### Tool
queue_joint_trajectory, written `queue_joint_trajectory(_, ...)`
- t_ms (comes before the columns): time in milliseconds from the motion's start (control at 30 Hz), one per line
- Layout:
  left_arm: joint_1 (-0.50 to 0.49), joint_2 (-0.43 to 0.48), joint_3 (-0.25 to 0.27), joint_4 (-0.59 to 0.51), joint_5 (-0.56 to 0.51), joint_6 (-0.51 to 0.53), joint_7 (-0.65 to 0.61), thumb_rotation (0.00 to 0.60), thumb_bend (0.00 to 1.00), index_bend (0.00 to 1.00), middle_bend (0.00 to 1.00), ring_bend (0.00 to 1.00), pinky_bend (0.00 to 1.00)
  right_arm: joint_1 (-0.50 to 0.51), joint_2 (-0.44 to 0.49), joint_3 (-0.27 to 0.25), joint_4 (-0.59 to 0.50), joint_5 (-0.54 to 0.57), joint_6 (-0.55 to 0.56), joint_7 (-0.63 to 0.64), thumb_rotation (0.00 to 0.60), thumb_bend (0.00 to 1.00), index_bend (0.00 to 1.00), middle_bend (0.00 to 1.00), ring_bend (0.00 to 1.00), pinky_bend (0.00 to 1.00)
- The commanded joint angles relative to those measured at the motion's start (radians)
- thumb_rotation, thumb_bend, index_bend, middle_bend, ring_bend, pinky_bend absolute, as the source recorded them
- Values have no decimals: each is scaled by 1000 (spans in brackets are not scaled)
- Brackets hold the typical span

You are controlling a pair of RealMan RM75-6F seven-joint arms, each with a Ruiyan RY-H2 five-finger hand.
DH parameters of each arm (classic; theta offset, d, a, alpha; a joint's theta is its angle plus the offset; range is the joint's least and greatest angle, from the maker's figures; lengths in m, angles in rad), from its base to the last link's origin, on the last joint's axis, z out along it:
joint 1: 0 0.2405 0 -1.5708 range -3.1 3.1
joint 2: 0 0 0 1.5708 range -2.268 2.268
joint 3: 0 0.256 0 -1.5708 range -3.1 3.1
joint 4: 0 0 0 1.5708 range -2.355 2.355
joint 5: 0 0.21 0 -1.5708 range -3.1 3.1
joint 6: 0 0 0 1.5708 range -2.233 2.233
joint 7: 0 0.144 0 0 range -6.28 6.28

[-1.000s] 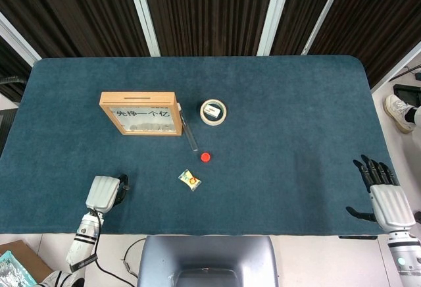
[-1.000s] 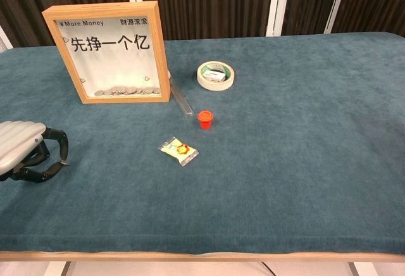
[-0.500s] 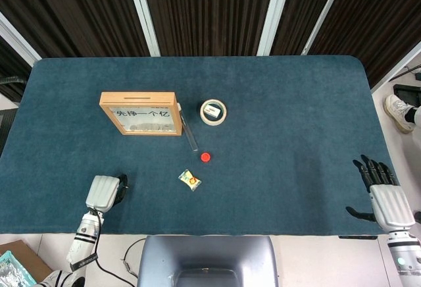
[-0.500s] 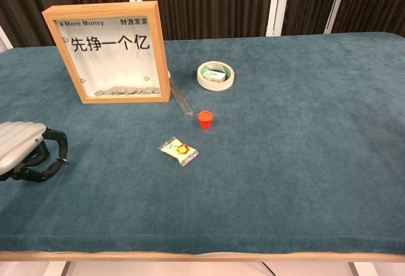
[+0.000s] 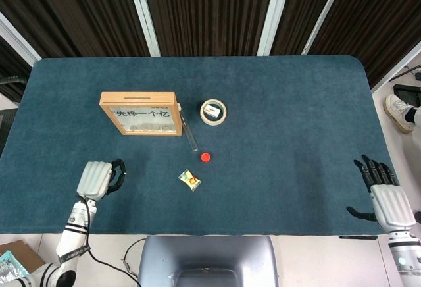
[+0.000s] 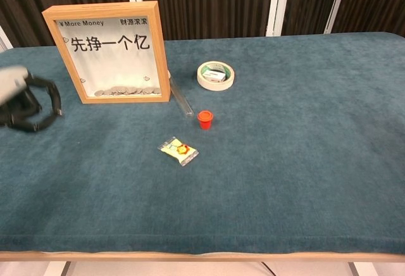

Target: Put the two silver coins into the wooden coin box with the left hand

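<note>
The wooden coin box [image 5: 140,112] [image 6: 107,51] stands upright at the left of the table, with a slot in its top edge and several silver coins [image 6: 126,90] heaped behind its glass. No loose silver coin shows on the cloth. My left hand [image 5: 99,178] [image 6: 22,102] hovers in front of and to the left of the box, blurred in the chest view. Its dark fingers are curled in, and a silver coin is pinched between them. My right hand [image 5: 385,198] lies at the table's near right edge with its fingers spread, holding nothing.
A clear tube [image 5: 189,132] [image 6: 180,97] lies just right of the box. A tape roll [image 5: 213,112] [image 6: 215,75] with a small item inside it sits beyond. A red cap [image 5: 206,157] [image 6: 205,119] and a yellow packet [image 5: 189,180] [image 6: 178,150] lie mid-table.
My left hand has lifted off the near edge and moved up and forward toward the box, fingers still curled. The right hand and the objects on the table have not moved.
</note>
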Motion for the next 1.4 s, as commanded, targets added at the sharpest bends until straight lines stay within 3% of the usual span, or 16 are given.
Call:
queue_joint_trajectory(33,-61,179,-146,-224,-153,-55,83,600,545,684,1000,1000,1000,2,-1,2,-1,3,-3,-1,600,147,0,0,0,0)
queue_joint_trajectory(200,-141,251,-269,-314,-337,-76,172,600,539,685,1000,1000,1000,11,-1,4,0,12,-22,0,600,147,0,0,0,0)
queue_joint_trajectory(433,-277,260,-361,-275,-545,-103,264,600,543,684,1000,1000,1000,12,7,11,-3,25,-25,18,600,147,0,0,0,0)
queue_joint_trajectory(800,-446,185,-365,-46,-771,-173,300,600,541,684,1000,1000,1000,6,27,16,9,33,-22,71,600,147,0,0,0,0)
queue_joint_trajectory(1100,-510,142,-338,74,-837,-215,287,600,542,687,1000,1000,1000,5,33,22,17,49,-26,85,600,147,0,0,0,0)
queue_joint_trajectory(1400,-538,124,-310,93,-858,-216,281,600,535,688,1000,1000,1000,5,35,24,15,52,-26,90,600,147,0,0,0,0)
